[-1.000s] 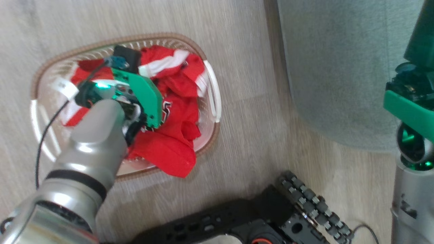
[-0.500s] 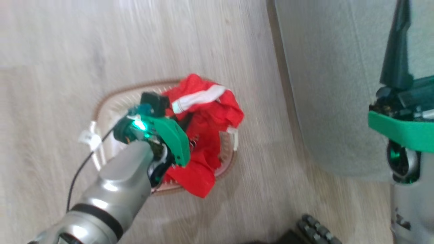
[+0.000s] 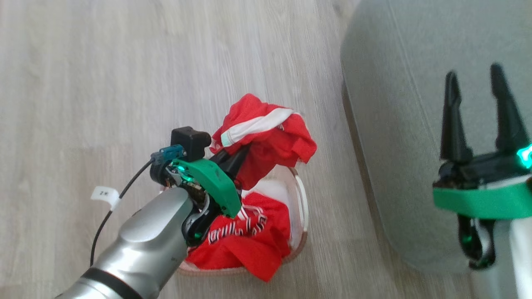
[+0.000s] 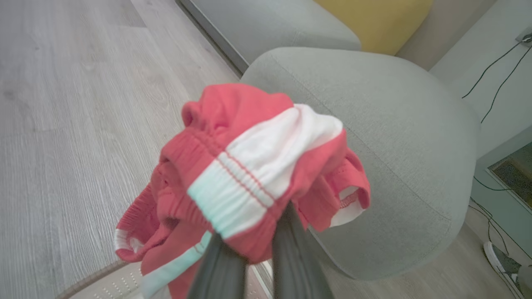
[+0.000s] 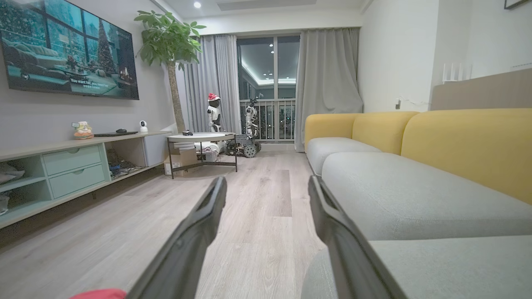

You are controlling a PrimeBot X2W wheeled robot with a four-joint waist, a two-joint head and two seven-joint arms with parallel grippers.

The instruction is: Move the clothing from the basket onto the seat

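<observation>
Head view puts the left gripper (image 3: 242,153) at frame centre, its 2 dark fingers pressed together on a bunched red garment (image 3: 270,135) with a white elastic band. The garment is lifted above the basket (image 3: 304,203), whose cream wall and brown rim show at lower centre. More red clothing (image 3: 245,245), a jersey with black-and-white lettering, lies inside the basket under the arm. The grey seat (image 3: 399,124) takes the right side of the frame, its long edge running top to bottom, with a strip of wood floor (image 3: 124,83) between it and the basket. The seat therefore lies to the right of the held garment. I judge that the coming move is a handover to the right gripper, over the basket, by the left arm, which has the cloth. Left wrist view agrees: the garment (image 4: 253,166) bunches over the pinching fingers with the rounded seat (image 4: 395,137) behind it. At right, in front of the seat, the right gripper (image 3: 474,74) has its fingers spread wide and holds nothing.
</observation>
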